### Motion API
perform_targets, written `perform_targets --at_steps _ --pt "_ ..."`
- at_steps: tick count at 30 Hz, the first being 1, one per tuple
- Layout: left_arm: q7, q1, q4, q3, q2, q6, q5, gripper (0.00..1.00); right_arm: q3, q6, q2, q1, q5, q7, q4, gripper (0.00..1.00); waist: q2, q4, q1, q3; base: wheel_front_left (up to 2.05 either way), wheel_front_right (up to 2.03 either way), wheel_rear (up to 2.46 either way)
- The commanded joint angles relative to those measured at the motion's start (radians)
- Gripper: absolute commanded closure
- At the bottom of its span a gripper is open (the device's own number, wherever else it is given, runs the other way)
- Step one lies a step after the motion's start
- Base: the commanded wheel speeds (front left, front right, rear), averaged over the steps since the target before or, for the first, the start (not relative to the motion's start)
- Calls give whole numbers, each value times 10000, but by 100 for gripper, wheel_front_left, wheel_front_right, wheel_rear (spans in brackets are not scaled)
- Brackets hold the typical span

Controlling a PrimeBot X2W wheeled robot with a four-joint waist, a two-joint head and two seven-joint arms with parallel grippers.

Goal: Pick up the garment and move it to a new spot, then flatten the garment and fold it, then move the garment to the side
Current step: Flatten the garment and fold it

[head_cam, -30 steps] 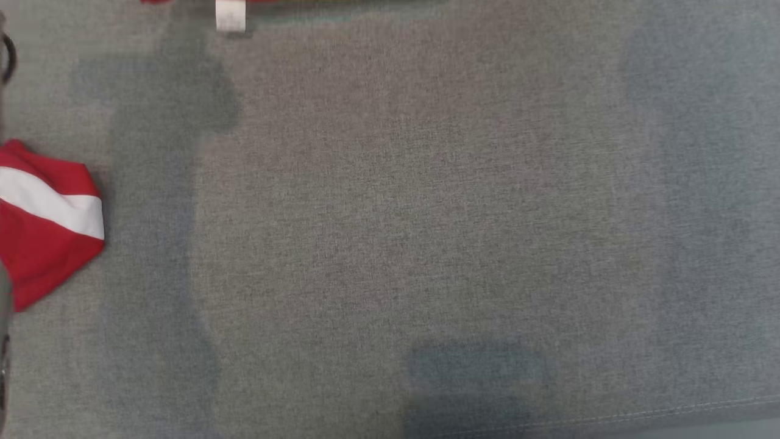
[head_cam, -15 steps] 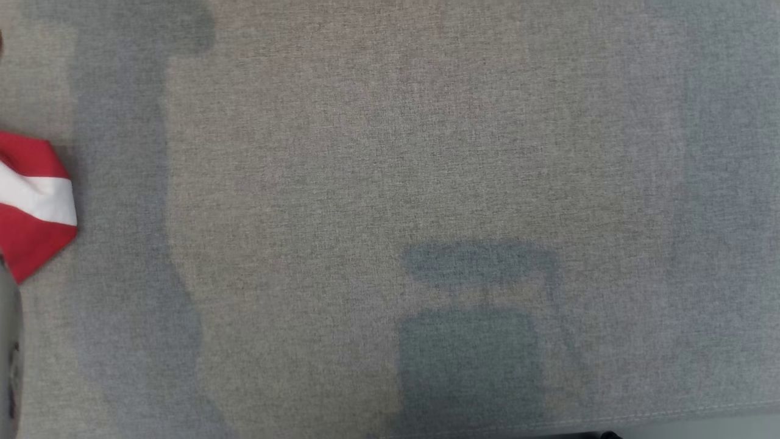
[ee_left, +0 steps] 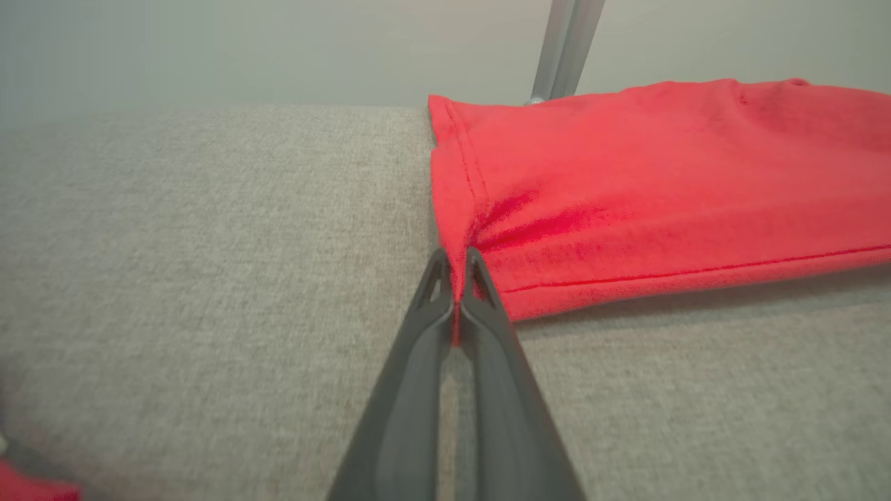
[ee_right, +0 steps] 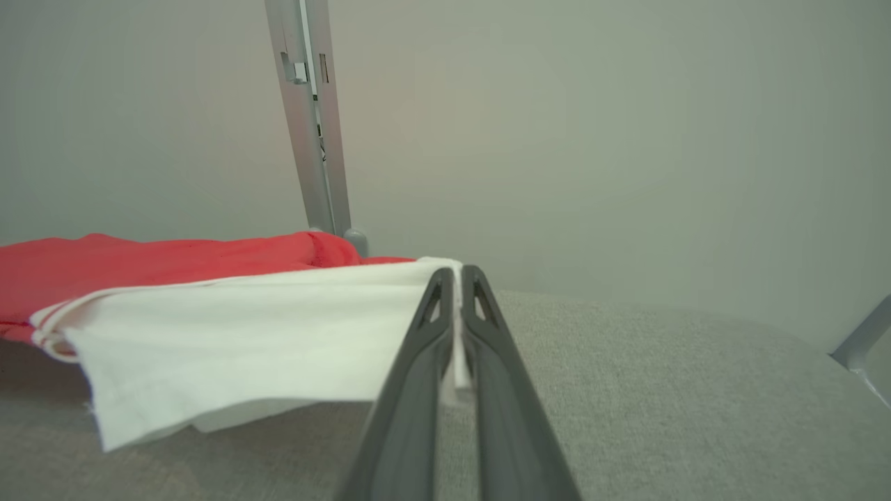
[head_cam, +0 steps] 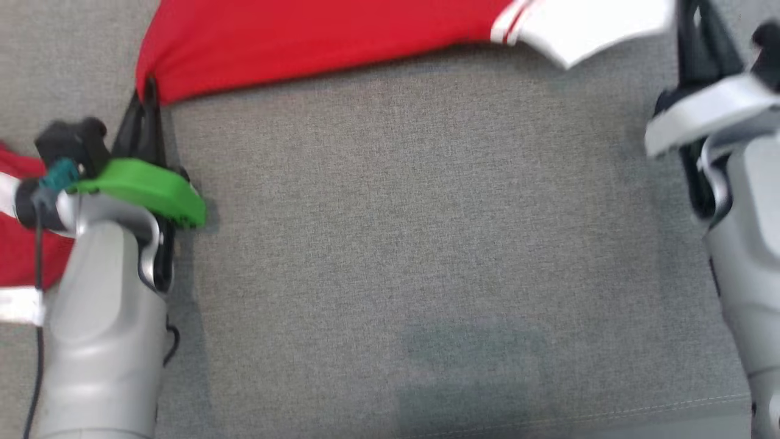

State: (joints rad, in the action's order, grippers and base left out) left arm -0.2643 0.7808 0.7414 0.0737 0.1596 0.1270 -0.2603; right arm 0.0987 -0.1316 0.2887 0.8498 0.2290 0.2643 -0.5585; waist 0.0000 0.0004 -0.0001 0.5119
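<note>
**Desk:** What tells your two arms apart on screen?

**Me:** My left hand [ee_left: 452, 268] has a bright green plate [head_cam: 146, 189] at the wrist. There's also a black camera block [head_cam: 70, 140], a teal plug [head_cam: 60, 174] and a thin black cable [head_cam: 38, 256]. My right hand [ee_right: 457, 275] has a pale grey plate [head_cam: 707, 116] instead.

**Desk:** And the forearms?

**Me:** Both have smooth light grey shells [head_cam: 103, 341]. The fingers [ee_left: 498, 390] are long and dark grey, with triangular cut-outs near the tips.

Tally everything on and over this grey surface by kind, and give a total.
Garments, red and white: 2
Grippers: 2 (left gripper, right gripper, both jaws shut on one garment)
Grey fabric surface: 1
Total: 5
Counted as a garment: red cloth by the left forearm; it is a separate piece.
</note>
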Motion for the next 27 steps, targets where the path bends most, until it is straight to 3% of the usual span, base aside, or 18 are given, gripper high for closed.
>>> perform_targets --at_steps 1,13,20,27 --pt "4 -887 52 -250 -117 2 9 100 100 19 7 -1058 390 2 -125 100 0 25 1 -1194 0 0 0" --pt "11 -4361 61 -482 -517 24 73 100 821 19 -227 -5116 1837 2 -549 100 0 -245 1 -3410 0 0 0" --pt "11 -5890 126 -546 -660 21 58 100 987 21 -64 -6753 1887 2 -633 100 0 -310 1 -4595 0 0 0" --pt "9 -7011 -57 -614 -761 22 228 100 717 21 -311 -8159 1854 2 -602 100 0 -317 1 -5326 0 0 0"
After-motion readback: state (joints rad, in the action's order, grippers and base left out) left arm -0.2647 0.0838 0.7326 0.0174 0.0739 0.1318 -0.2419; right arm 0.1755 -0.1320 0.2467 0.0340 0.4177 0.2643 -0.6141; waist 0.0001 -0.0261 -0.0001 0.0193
